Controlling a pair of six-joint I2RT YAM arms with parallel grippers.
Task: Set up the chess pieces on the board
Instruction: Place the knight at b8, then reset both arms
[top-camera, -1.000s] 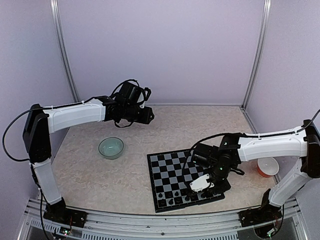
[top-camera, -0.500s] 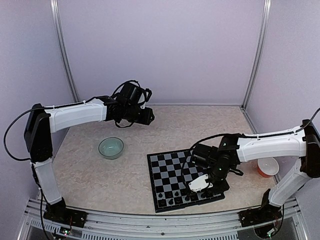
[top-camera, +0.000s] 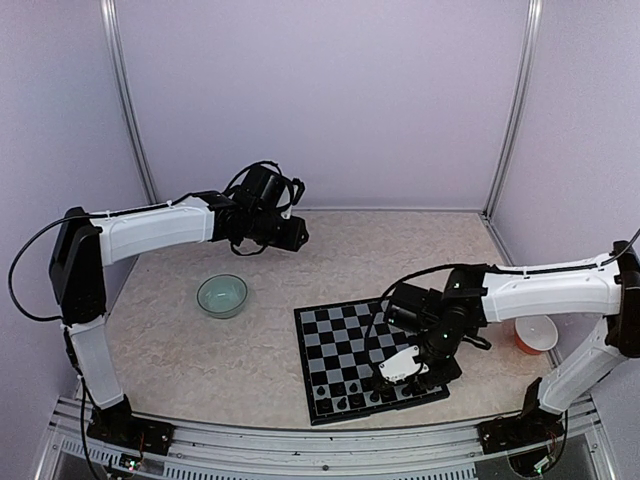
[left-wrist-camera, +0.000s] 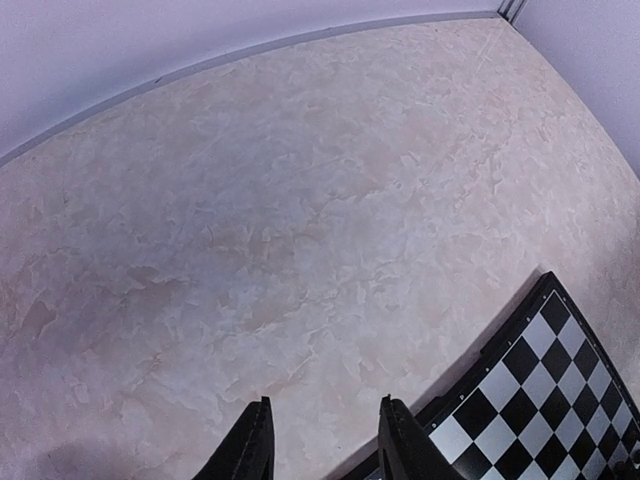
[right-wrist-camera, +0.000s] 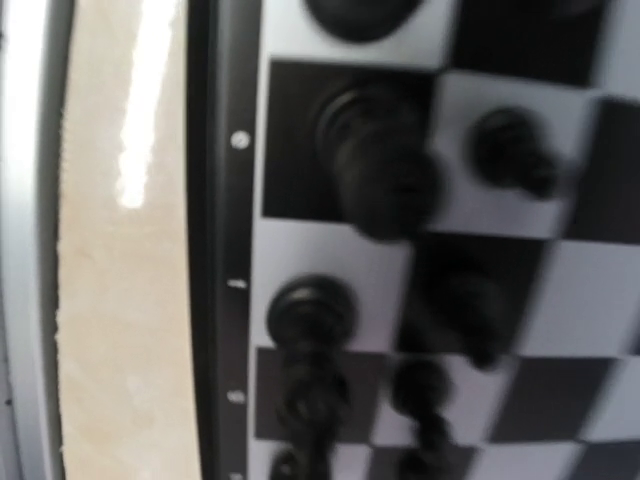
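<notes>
Chess pieces (top-camera: 345, 402), tiny and black, crowded along the near edge of the board (top-camera: 335, 345). Board flat on the pale table (top-camera: 400, 250), slightly skewed, between a pale green bowl (top-camera: 200, 292) well off to the left and an orange-red bowl (top-camera: 520, 330) just off to the right.

Right gripper (top-camera: 400, 368) low over the near right squares, in among the pieces. Impossible to tell whether spread or pinching anything: hidden under the wrist from above, and out of frame in its own blurred close-up. In that close-up, several dark pieces (right-wrist-camera: 375, 160) upright on neighbouring squares, close beside the black border (right-wrist-camera: 215, 250).

Left gripper (left-wrist-camera: 325, 415) raised over bare table beyond the board's far left corner, fingers parted, nothing between them.

Likeliest trouble: toppling a neighbouring piece. Cause: too little room between pieces for any sideways drift on the way up. Also possible: a piece clinging to a pad, then tipping or sliding off its square. Once toppled, free to roll over the border onto the table, or into others in the row. Added risk from the blurred close-up: no sharp view for judging clearance.
</notes>
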